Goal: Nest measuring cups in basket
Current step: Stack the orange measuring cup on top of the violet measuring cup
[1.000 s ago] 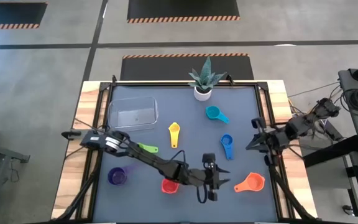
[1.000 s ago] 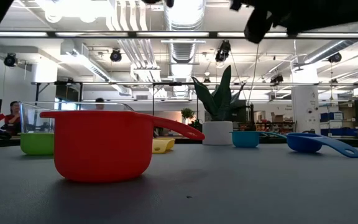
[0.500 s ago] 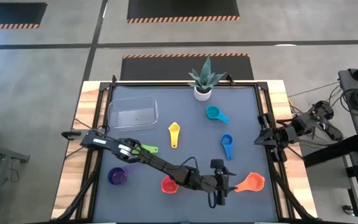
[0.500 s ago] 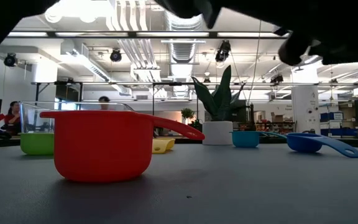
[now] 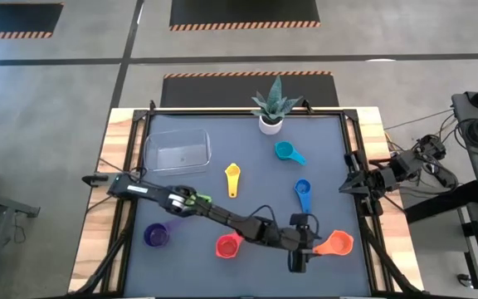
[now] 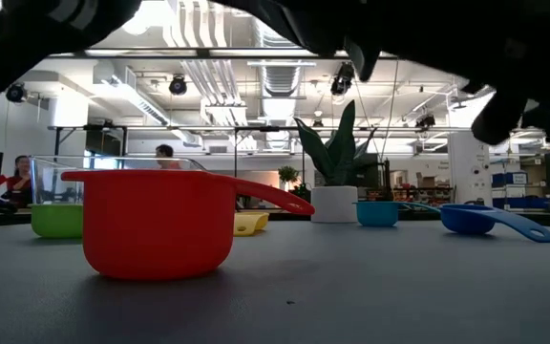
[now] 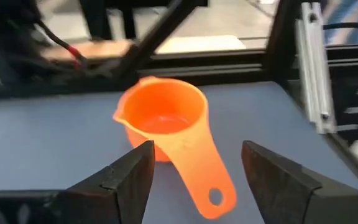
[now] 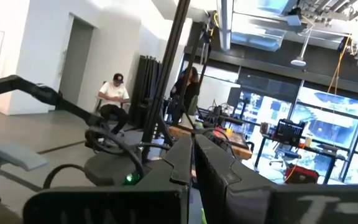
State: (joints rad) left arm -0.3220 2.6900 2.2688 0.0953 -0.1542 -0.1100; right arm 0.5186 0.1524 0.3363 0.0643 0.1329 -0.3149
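Our left hand (image 7: 194,177) hangs just short of the orange cup (image 7: 165,121), fingers (image 7: 129,177) spread wide apart and holding nothing. The cup sits upright on the surface (image 5: 264,212) near its front right corner, and its flat handle points back toward us, running between the two fingers.

The step in hand looks to be grasping this cup. To do it well, we would come down until the fingers straddle the handle close to where it joins the bowl, not out at the hole near the tip, where the cup could swing once lifted. We would keep the hand square to the handle so both fingers meet its edges together.

The basket (image 5: 178,151) lies well apart at the far left, still without any cup in it; the red cup (image 5: 227,246) stands along the way back.

Our right hand (image 8: 193,163) waits off the right edge, fingers pressed together.
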